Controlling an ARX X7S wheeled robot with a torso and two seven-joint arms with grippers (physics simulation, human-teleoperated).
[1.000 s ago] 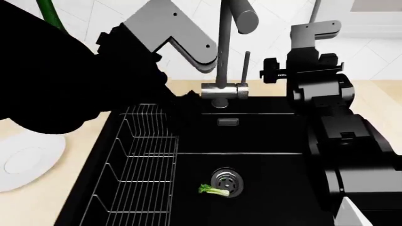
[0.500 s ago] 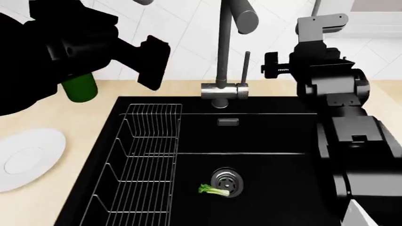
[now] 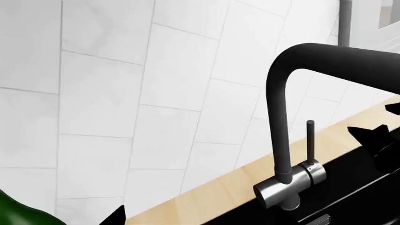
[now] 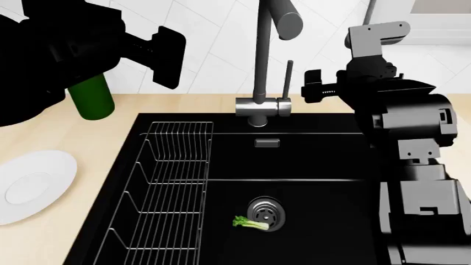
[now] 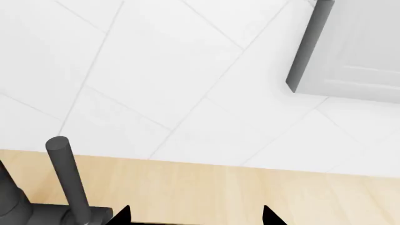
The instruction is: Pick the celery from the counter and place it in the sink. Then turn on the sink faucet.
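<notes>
White wall tiles (image 4: 213, 61) are filling the background behind a pale wood-look counter (image 4: 74, 243), and a big black sink (image 4: 316, 165) is sitting sunk into that counter. Inside the sink, a wire rack (image 4: 173, 187) is standing along the robot's left side, holding nothing, and the celery (image 4: 250, 223) is lying on the basin floor, its pale stem touching the rim of the round steel drain (image 4: 265, 212) (the leafy bright green end is pointing away from the drain, toward the rack). A round white plate (image 4: 33, 185) is resting bare on the counter left of the sink, and a dark green bottle (image 4: 91, 98) is standing behind it near the wall; no writing or label is showing on either. The grey faucet (image 4: 259, 66) is rising upright behind the basin, its thin lever (image 4: 288, 77) standing straight up beside the pipe. The left gripper (image 4: 167, 58) is hovering high near the bottle, apparently holding nothing, though how far its jaws are parted I cannot tell. The right gripper (image 4: 315, 85) is hanging just beside the lever, its two finger tips (image 5: 122, 215) showing apart with nothing between them.
</notes>
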